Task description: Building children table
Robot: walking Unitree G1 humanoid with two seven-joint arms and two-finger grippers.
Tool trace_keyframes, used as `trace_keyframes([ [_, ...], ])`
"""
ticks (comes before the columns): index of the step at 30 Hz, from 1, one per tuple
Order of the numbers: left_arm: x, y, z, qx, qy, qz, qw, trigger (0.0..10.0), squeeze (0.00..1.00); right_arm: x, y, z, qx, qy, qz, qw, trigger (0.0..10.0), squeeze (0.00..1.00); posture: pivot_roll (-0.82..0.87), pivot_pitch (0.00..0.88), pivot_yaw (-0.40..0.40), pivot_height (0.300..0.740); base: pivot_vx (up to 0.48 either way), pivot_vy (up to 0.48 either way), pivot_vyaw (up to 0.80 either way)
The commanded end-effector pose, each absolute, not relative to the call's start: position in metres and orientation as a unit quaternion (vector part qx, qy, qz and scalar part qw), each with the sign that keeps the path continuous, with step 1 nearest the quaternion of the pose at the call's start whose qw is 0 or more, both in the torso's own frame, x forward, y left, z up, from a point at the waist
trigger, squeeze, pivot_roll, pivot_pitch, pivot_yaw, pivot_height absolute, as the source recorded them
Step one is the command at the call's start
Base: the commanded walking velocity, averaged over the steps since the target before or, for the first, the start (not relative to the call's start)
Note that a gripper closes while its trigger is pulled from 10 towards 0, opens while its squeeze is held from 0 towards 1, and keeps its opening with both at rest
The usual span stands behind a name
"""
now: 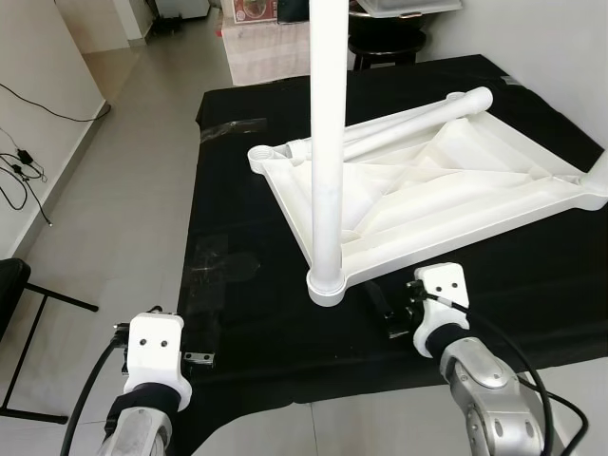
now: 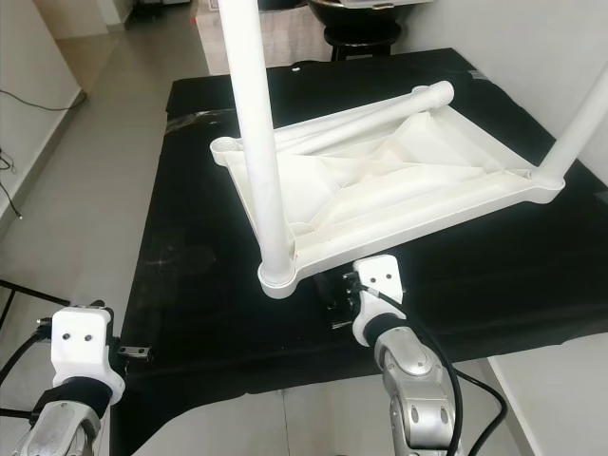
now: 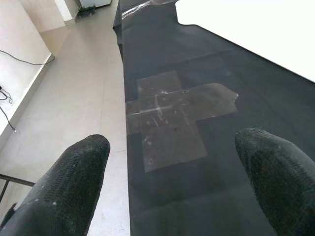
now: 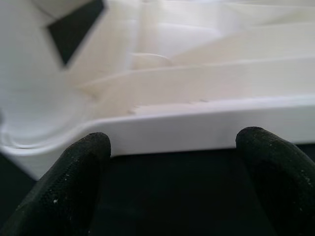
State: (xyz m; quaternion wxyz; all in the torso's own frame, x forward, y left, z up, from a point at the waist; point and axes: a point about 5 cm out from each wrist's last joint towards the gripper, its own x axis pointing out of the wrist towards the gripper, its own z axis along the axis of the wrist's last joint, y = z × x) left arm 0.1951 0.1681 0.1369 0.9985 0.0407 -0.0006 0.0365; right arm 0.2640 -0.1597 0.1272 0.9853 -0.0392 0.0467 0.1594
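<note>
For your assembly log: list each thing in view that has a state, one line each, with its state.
Tabletop: upside down on the black cloth.
Near leg: upright in its corner socket.
Loose leg: lying on the tabletop.
Left gripper: open, holding nothing.
Right gripper: open, facing the tabletop's edge.

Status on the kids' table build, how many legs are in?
Done: two legs stand upright in corner sockets of the upside-down white tabletop, the near leg and another. In hand: nothing; right gripper open at the near rim, left gripper open over the black cloth. Left: a loose leg lies across the tabletop, unfitted.
</note>
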Motion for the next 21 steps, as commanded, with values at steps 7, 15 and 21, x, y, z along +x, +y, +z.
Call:
trace_keyframes([
  [7,0.1951,0.1713,0.1301,0.041,0.018,0.040,0.998,10.0,0.00,0.2575,-0.1551,0.1304,-0.030,0.034,0.179,0.983,10.0,0.00,-0.07,0.139,0.049,0.740,0.000,0.274,0.00],
  [15,0.1955,0.1693,0.1285,0.043,0.021,0.035,0.998,10.0,0.00,0.2538,-0.1582,0.1304,-0.028,0.033,0.185,0.982,10.0,0.00,-0.07,0.141,0.048,0.740,0.000,0.480,0.00],
  [21,0.1952,0.1676,0.1282,0.044,0.021,0.031,0.998,10.0,0.00,0.2509,-0.1589,0.1303,-0.031,0.034,0.191,0.980,10.0,0.00,-0.07,0.143,0.046,0.740,0.000,0.480,0.00],
])
